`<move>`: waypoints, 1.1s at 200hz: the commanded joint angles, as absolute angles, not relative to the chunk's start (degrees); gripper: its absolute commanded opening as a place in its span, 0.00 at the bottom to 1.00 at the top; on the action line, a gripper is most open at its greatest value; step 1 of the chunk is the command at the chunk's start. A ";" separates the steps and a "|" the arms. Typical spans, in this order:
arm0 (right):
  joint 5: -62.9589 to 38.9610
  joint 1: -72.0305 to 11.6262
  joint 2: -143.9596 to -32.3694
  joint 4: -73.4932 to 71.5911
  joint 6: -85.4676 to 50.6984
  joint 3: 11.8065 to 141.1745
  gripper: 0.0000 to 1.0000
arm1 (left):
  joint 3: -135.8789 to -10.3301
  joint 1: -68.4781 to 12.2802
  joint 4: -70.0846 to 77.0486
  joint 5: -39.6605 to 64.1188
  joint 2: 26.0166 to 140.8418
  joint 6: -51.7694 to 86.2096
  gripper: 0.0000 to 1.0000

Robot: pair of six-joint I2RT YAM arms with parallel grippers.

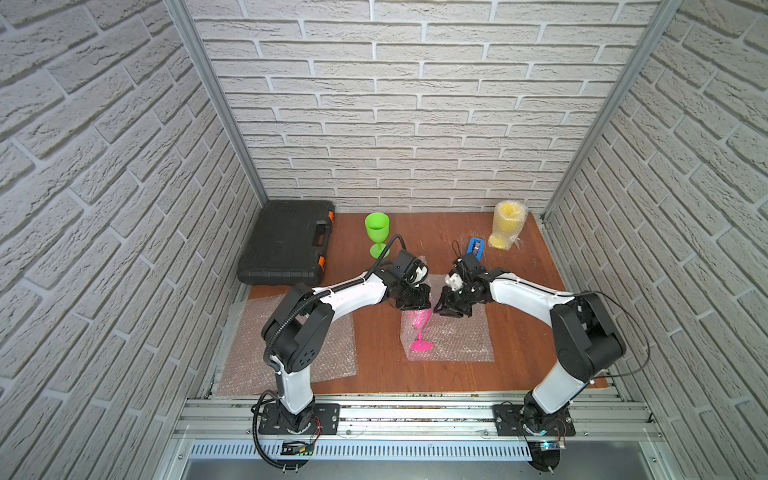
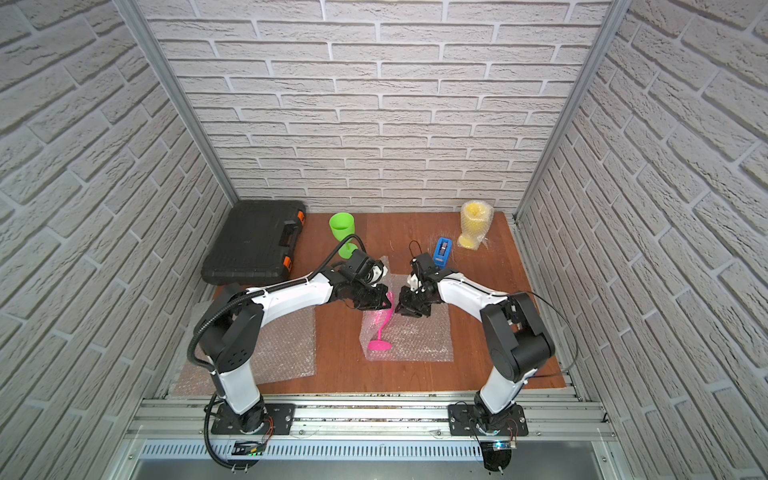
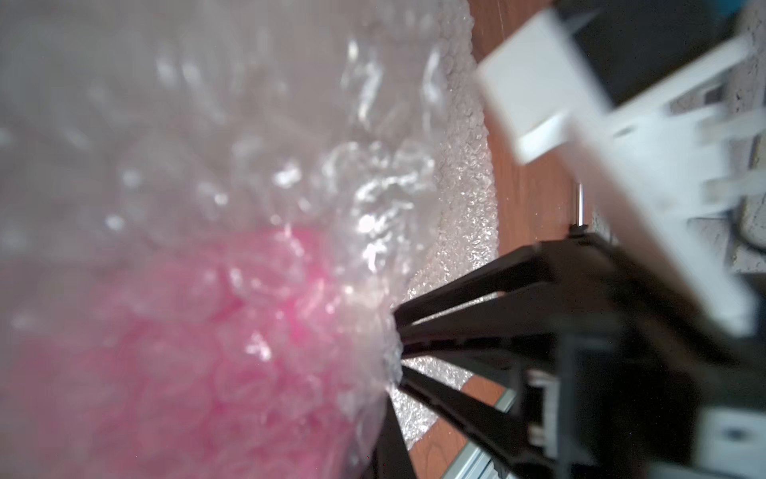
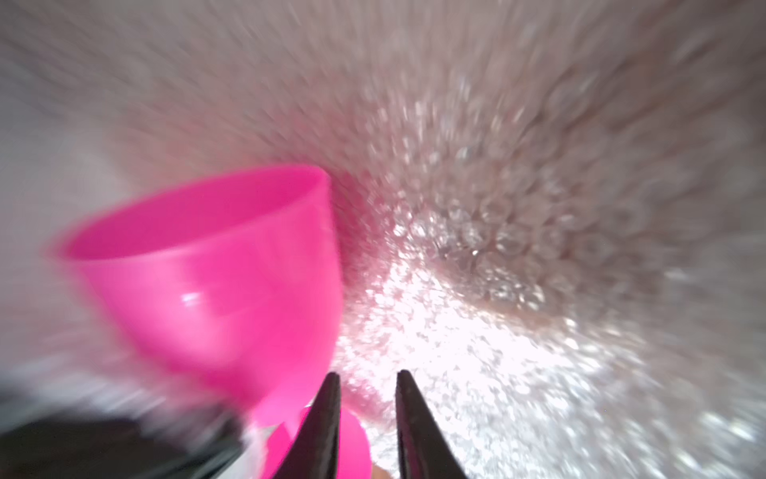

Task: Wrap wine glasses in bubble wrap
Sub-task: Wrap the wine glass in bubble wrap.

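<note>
Centrally on the surface (image 1: 374,332), the pink goblet (image 1: 422,345) lies on its side on the bubble wrap (image 1: 457,336) — foot toward 6 o'clock, bowl toward 12. Over the bowl, the left pincer (image 1: 417,306) is pressed together, seemingly pinching the wrap's raised flap. The right pincer (image 4: 367,373), jaws slightly spread and empty, sits just at the bowl's 3 o'clock.

Wooden table (image 1: 382,370), black case (image 1: 286,245), green cup (image 1: 377,232), blue tape holder (image 1: 475,246), wrapped yellow cup (image 1: 507,226), bubble wrap sheet (image 1: 336,345), second sheet (image 1: 457,336)
</note>
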State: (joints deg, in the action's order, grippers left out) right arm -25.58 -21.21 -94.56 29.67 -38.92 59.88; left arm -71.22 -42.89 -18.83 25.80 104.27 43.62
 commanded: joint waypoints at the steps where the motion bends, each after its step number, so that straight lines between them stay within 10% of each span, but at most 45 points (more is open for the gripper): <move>1: -27.90 -20.92 -92.43 27.10 -38.46 62.19 0.35 | -72.13 -43.27 -17.41 26.72 105.01 43.68 0.00; 49: -33.89 -20.92 -99.18 26.50 -37.65 68.88 0.40 | -71.98 -43.41 -17.06 27.07 105.03 43.73 0.00; 119: -26.81 -20.51 -99.76 32.25 -34.31 69.73 0.05 | -72.31 -43.25 -17.96 26.24 101.97 43.85 0.00; 220: -24.78 -16.97 -98.97 31.54 -32.78 64.15 0.02 | -79.43 -42.87 -33.94 15.17 93.42 39.28 0.64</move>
